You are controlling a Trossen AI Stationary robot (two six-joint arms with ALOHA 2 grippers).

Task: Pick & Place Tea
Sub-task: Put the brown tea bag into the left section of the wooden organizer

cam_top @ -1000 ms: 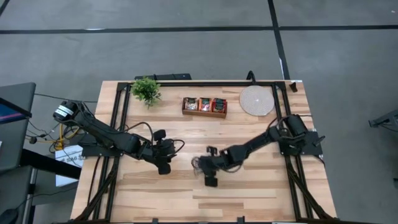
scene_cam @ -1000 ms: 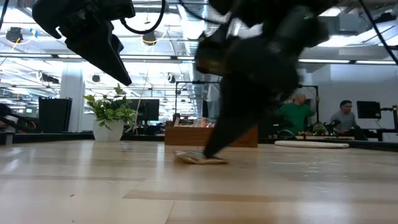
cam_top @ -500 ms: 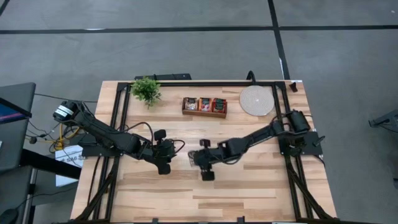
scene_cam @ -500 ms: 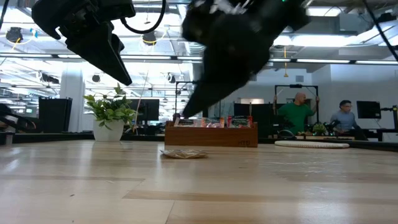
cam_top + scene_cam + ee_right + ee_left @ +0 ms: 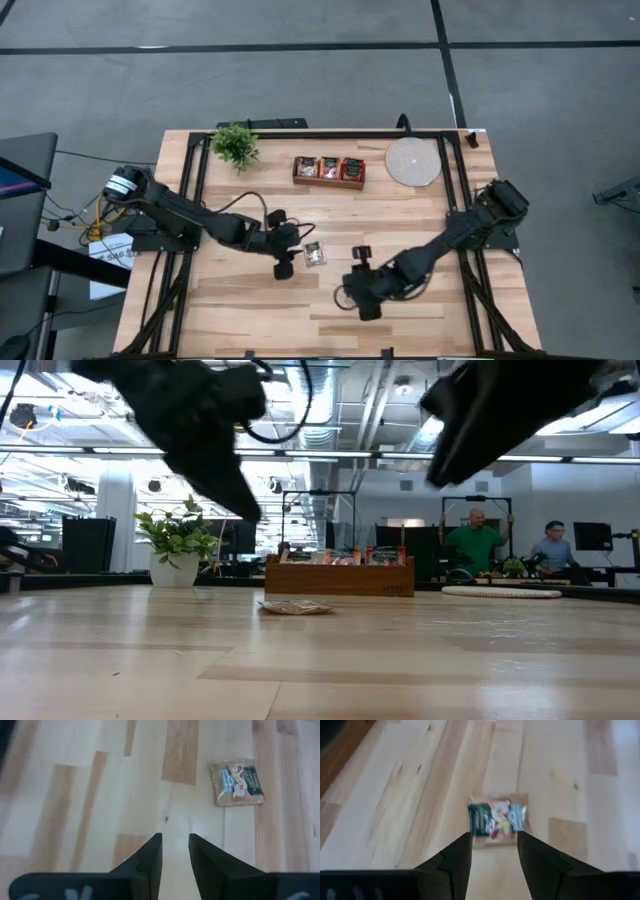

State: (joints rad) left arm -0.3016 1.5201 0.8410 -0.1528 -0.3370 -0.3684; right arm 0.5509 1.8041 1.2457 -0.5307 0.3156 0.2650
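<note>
One sachet point(image 5: 315, 254) lies flat on the table point(image 5: 420, 220), its print too blurred to read, its dark band toward the tray. It sits just ahead of the left gripper's released, empty jaws. The right gripper point(image 5: 175, 851) stands well apart from it, jaws narrowly parted, grasping nothing. Three more sachets fill the tray point(image 5: 329, 181), one per compartment.

No legible text; sachet point(image 5: 496, 821) print too blurred.
</note>
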